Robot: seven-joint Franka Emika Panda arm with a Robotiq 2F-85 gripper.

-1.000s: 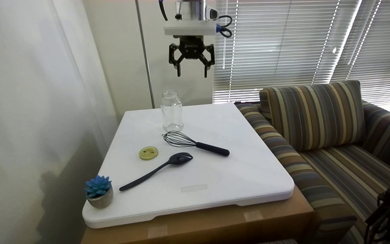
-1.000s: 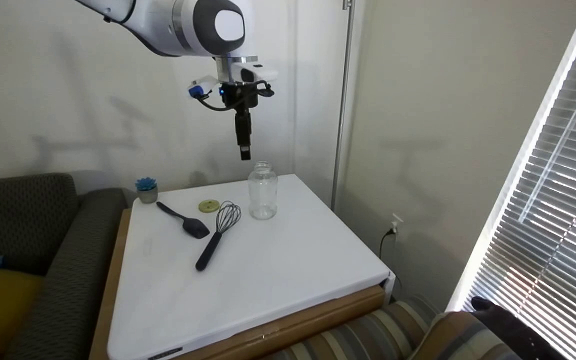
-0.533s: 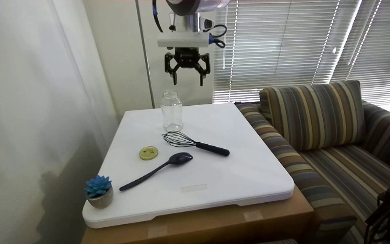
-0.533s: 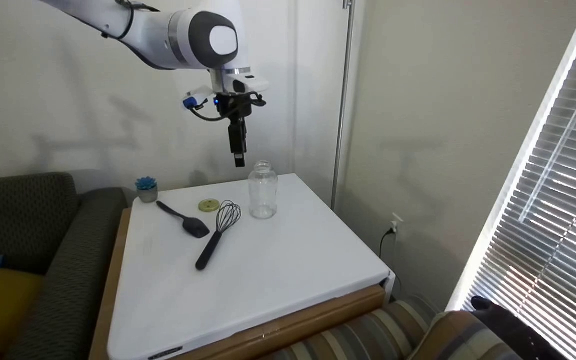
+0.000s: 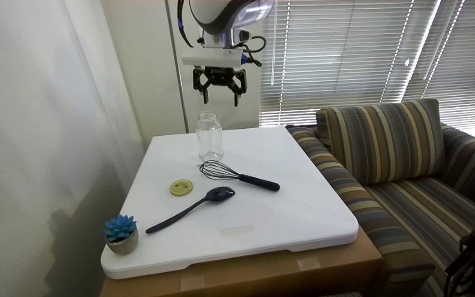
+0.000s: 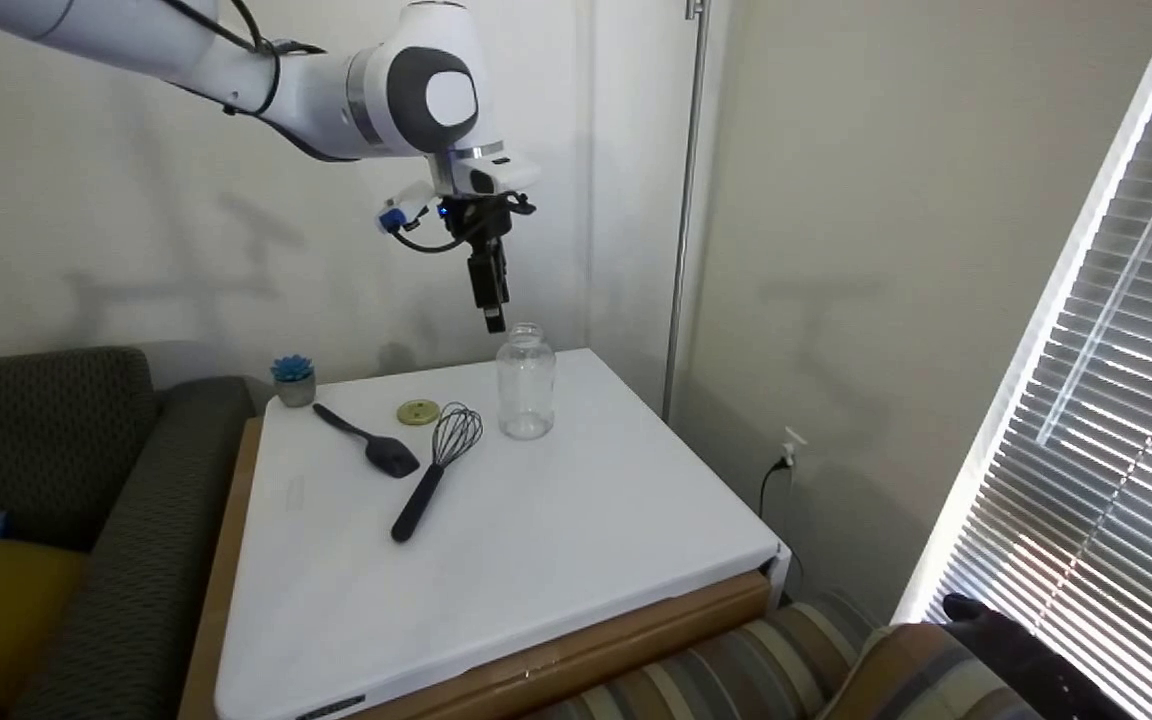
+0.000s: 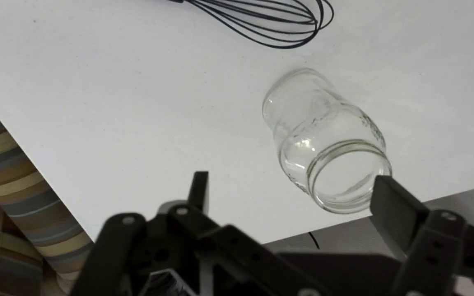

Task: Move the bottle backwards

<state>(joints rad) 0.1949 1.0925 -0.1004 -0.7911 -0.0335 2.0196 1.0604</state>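
- Bottle [image 5: 210, 138]: stood upright on the counter [image 5: 287, 210], near the wire end of the whisk [image 5: 243, 177], not touching it.
- Fingers [image 5: 236, 100]: spread wide, nothing held. In an exterior view a gap showed between tips and bottle mouth; in the wrist view the mouth sat near one finger, off-centre.
- Done: looked like part of the approach, no more. No grasp, so I judged the move itself not yet begun.
- Left to do, I figured: centre over the mouth, lower, grip, shift back, let go, retreat.
- Unclear: which way "backwards" pointed; the views didn't settle it.
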